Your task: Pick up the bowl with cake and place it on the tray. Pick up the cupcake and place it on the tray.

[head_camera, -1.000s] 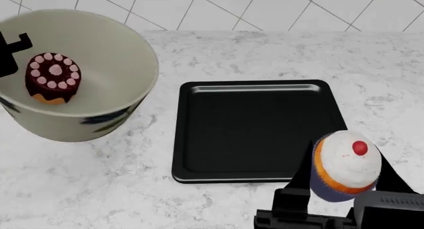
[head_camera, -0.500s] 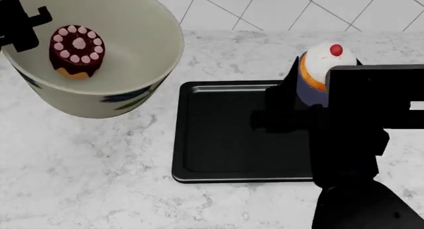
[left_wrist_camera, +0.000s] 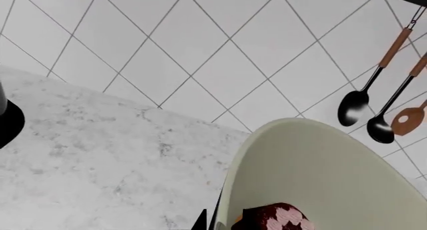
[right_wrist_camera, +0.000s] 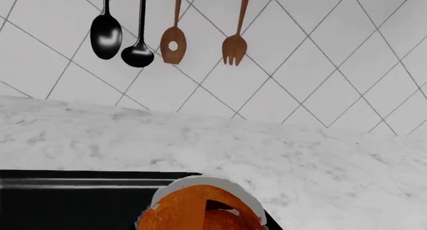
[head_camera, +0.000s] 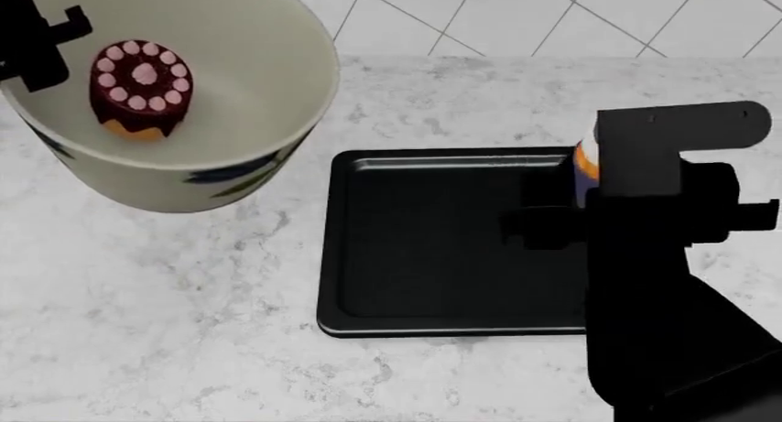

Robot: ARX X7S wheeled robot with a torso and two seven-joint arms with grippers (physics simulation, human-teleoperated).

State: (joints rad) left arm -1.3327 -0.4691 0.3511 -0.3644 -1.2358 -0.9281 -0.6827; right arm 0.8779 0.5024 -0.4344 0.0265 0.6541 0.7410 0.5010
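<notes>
the left gripper (head_camera: pixel 37 42) has its fingers clamped on the rim of the bowl (head_camera: pixel 183 156), raised near the tabletop's (head_camera: pixel 159 312) far left, cake (head_camera: pixel 141 88) inside. the right gripper (head_camera: pixel 587 202) grips the cupcake (head_camera: pixel 587 166) over the tray's (head_camera: pixel 428 248) right edge.

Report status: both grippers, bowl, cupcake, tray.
Left gripper on rim of cream leaf-patterned bowl, chocolate cake inside. Right gripper visible; orange-banded cupcake at black baking tray right edge. Tray bare.
</notes>
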